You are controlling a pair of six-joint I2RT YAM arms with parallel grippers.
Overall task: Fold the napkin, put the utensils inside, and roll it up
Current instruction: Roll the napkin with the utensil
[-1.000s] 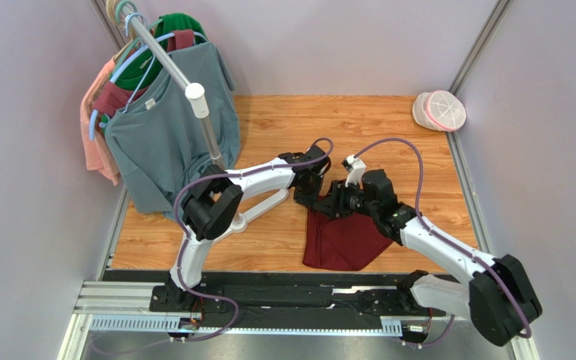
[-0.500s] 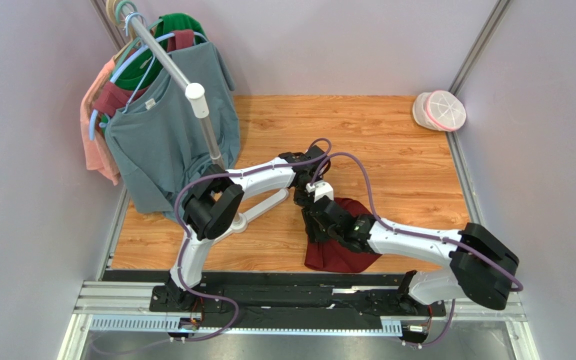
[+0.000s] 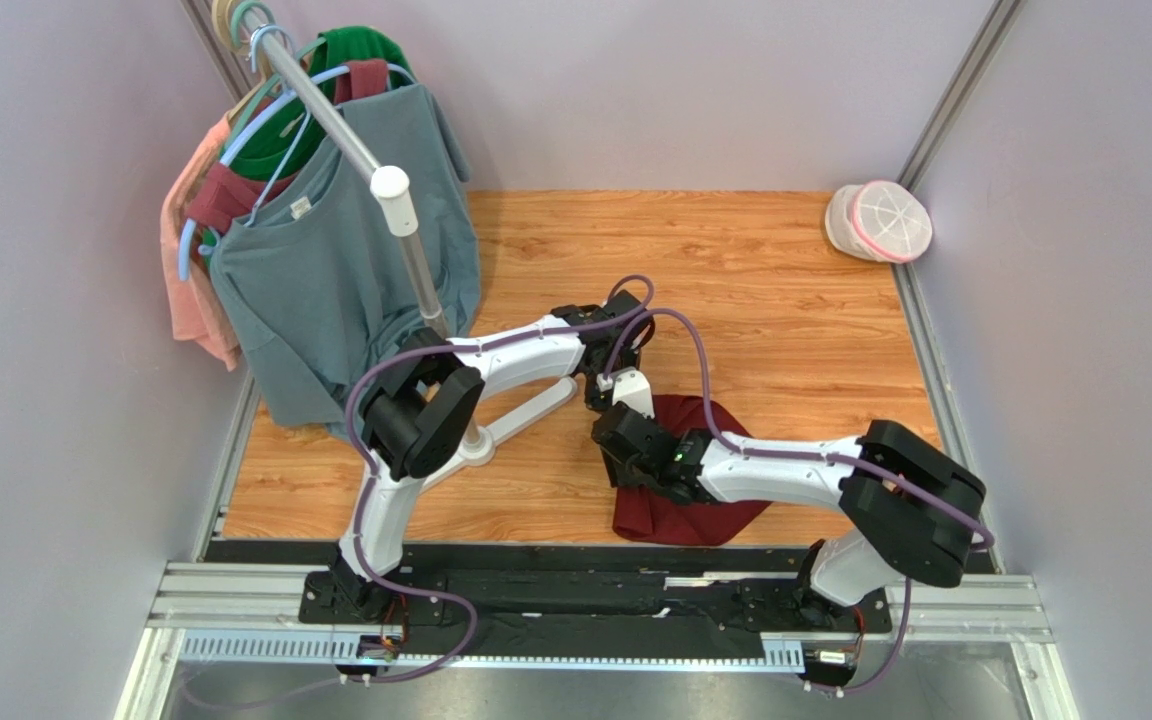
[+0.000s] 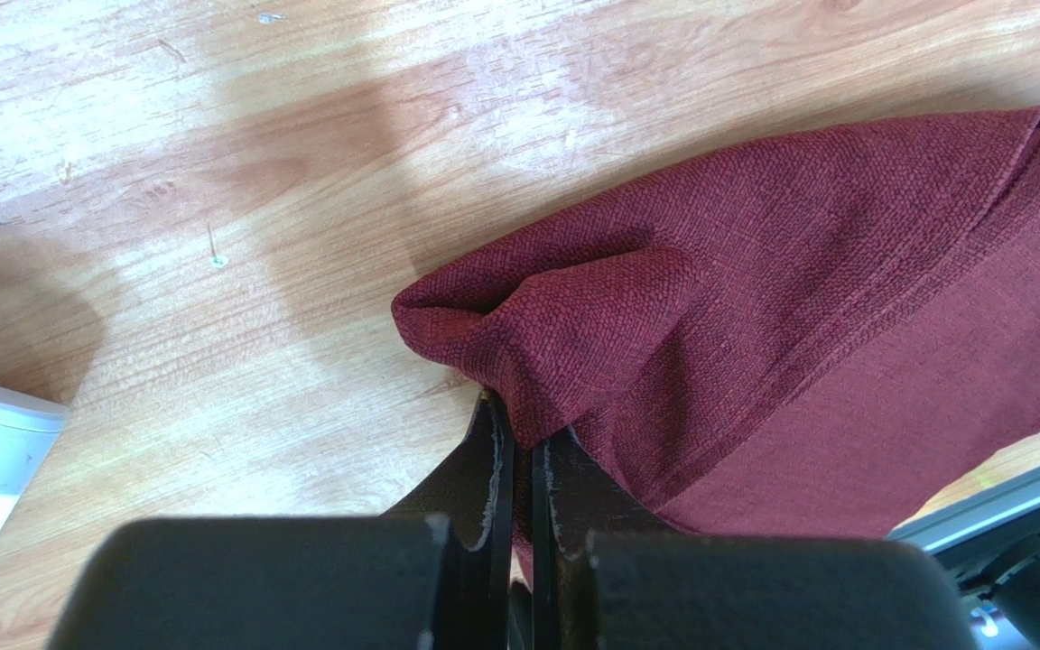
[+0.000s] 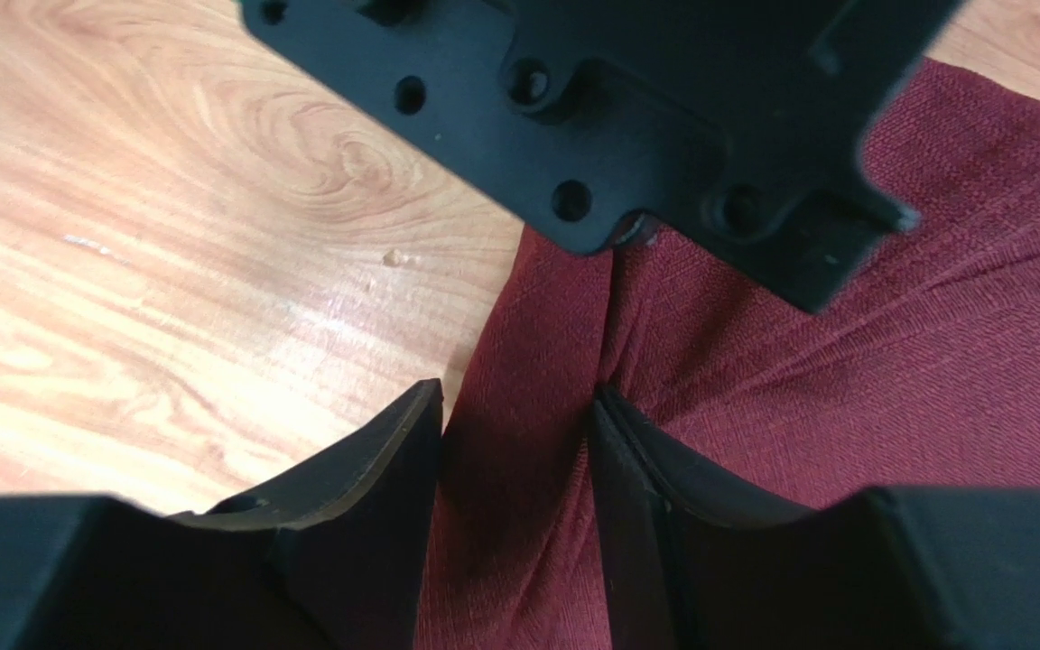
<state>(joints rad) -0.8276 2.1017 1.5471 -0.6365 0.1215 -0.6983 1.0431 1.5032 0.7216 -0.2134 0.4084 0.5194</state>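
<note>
The dark red napkin [image 3: 702,503] lies bunched on the wooden table near the front middle. My left gripper [image 3: 605,393] is shut on the napkin's [image 4: 783,298] raised left corner, pinched at the fingertips of the left gripper [image 4: 528,431]. Just below it, my right gripper [image 3: 630,435] stands open. In its wrist view the right gripper [image 5: 519,406] straddles a ridge of the napkin [image 5: 892,339], with the left gripper's black body [image 5: 648,109] close above. The utensils are hidden or out of view.
A clothes rack with hanging shirts [image 3: 327,255] stands at the back left, its white base [image 3: 530,405] on the table beside the left arm. A pink and white container [image 3: 880,221] sits at the back right corner. Grey walls enclose the table.
The right arm has moved lower, bringing its gripper down to the napkin beside the corner that the left gripper holds. The left gripper has barely moved.
</note>
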